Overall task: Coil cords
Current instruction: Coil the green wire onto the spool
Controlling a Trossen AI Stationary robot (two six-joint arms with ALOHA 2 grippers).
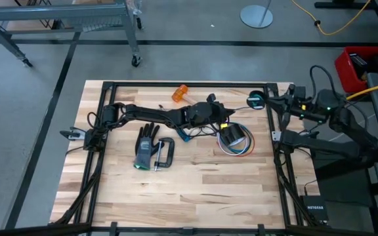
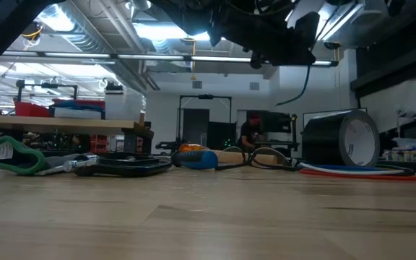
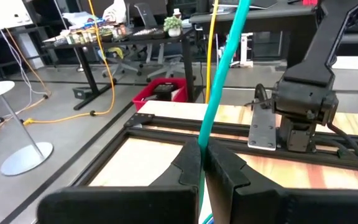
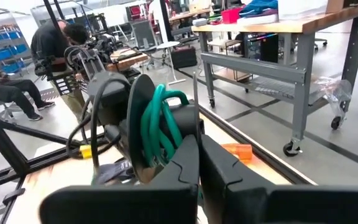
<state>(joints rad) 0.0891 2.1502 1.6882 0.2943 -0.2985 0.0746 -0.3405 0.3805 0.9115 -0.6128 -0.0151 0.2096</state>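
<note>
Cord work: left gripper [image 3: 201,163] is clamped on the taut teal-green cord [image 3: 224,68]; right gripper [image 4: 199,163], at three o'clock, pinches its looped end; regrip near loops.

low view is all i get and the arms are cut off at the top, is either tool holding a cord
Observer: Yes. The left tool is shut on the teal cord, which runs taut up out of it.
Operator: and the right one
Observer: The right tool is shut too. Loops of the teal cord sit wound just ahead of it, but I cannot tell whether it grips them.
Operator: where are they over the table
Observer: Seen from above, both are over the right half of the table, near the black tape roll.
</note>
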